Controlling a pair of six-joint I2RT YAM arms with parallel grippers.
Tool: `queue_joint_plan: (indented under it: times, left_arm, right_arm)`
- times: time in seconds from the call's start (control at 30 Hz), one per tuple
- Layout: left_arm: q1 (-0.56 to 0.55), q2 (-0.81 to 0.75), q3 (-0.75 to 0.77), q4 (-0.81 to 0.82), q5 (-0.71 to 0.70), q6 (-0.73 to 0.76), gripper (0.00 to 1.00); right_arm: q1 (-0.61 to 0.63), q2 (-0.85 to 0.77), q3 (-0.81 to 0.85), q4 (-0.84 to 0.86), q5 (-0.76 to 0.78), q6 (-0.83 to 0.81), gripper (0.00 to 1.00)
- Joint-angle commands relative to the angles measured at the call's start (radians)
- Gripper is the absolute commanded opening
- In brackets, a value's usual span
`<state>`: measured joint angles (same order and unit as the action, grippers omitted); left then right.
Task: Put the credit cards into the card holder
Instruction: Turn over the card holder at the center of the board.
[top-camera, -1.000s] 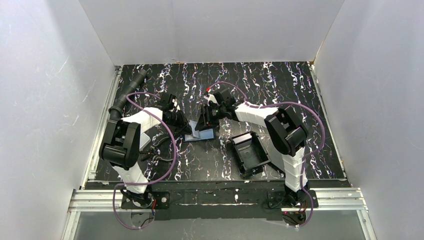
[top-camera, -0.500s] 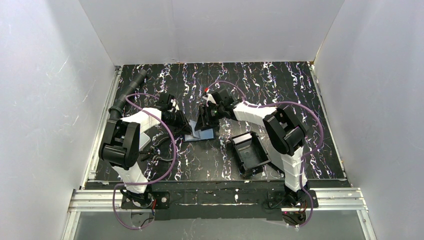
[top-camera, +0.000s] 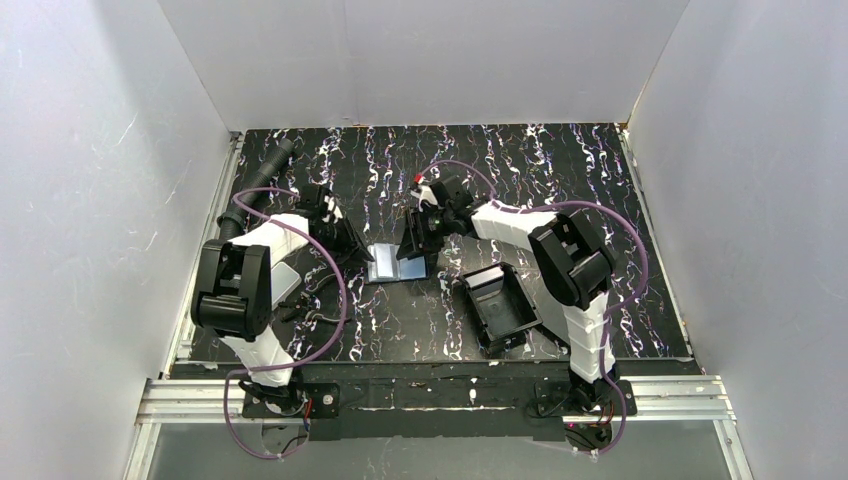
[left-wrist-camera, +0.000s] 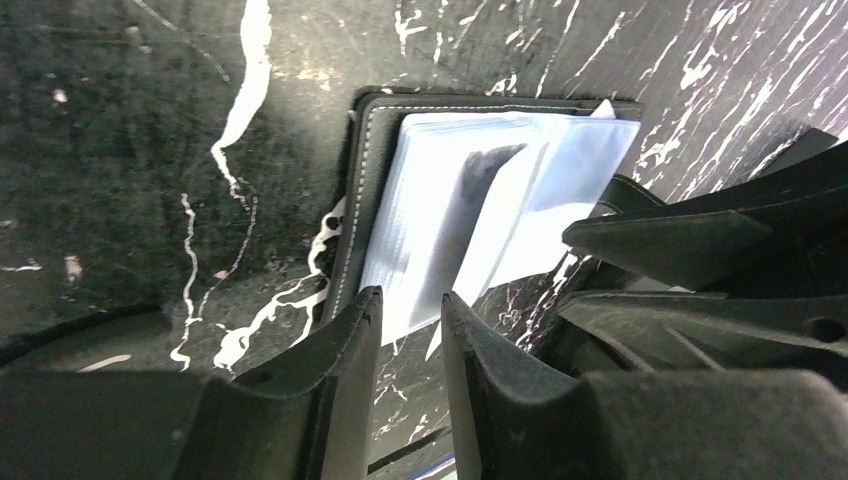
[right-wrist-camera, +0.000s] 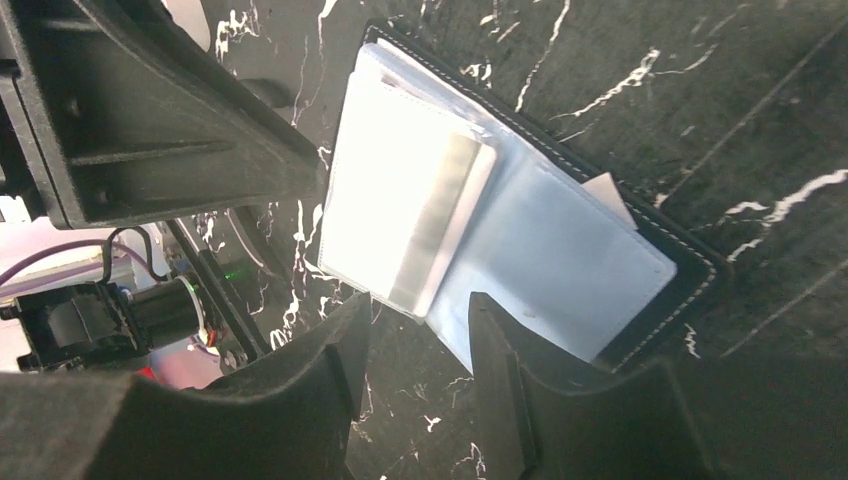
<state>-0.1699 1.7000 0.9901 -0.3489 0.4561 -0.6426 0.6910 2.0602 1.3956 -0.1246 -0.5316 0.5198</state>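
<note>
- the card holder (top-camera: 398, 264) lies folded open and flat on the surface (top-camera: 560, 170), which is black with white veins. it sits near the middle, between the two arms.
- its black stitched cover faces down and its pale blue-grey clear sleeves (right-wrist-camera: 560, 260) face up. one paler sleeve with a grey band lies on top.
- the right hand (right-wrist-camera: 420, 305) hangs over the holder's far right part. its fingers are moderately apart, and a sleeve corner is just at the gap. i cannot tell whether they touch it.
- the left hand (left-wrist-camera: 411, 298) is just beside the holder's left edge, with a narrow gap between its fingers and nothing in them.
- a larger black rimmed tray (top-camera: 505, 312) rests to the right, nearer the arm bases, apart from the holder.
</note>
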Motion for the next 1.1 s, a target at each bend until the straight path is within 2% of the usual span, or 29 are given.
queue_joint_plan:
  times: [0.0,0.13,0.3,0.43,0.67,0.87,1.07]
  left_arm:
    - [0.023,-0.060,0.007,-0.074,-0.012,0.045,0.31]
    - [0.040,-0.112,0.019,-0.098,-0.044,0.079,0.43]
    - [0.038,-0.089,0.037,-0.081,0.026,0.081,0.60]
    - [0.038,-0.037,0.036,-0.056,0.060,0.071,0.69]
    - [0.023,0.020,0.024,0.013,0.100,0.025,0.69]
    - [-0.002,0.070,-0.005,0.049,0.100,0.001,0.54]
    - [-0.008,0.076,-0.035,0.082,0.096,-0.023,0.48]
  right_arm:
    - [-0.017,-0.027,0.012,0.001,-0.022,-0.038,0.49]
    - [-0.025,-0.029,0.009,-0.020,-0.050,-0.054,0.49]
    - [-0.025,-0.019,0.013,-0.015,-0.071,-0.052,0.51]
    - [-0.024,0.005,-0.009,0.082,-0.129,0.024,0.51]
    - [-0.024,0.043,-0.033,0.185,-0.141,0.104,0.52]
    - [-0.018,0.069,-0.045,0.225,-0.144,0.137,0.52]
    - [0.003,0.092,-0.047,0.267,-0.145,0.177,0.52]
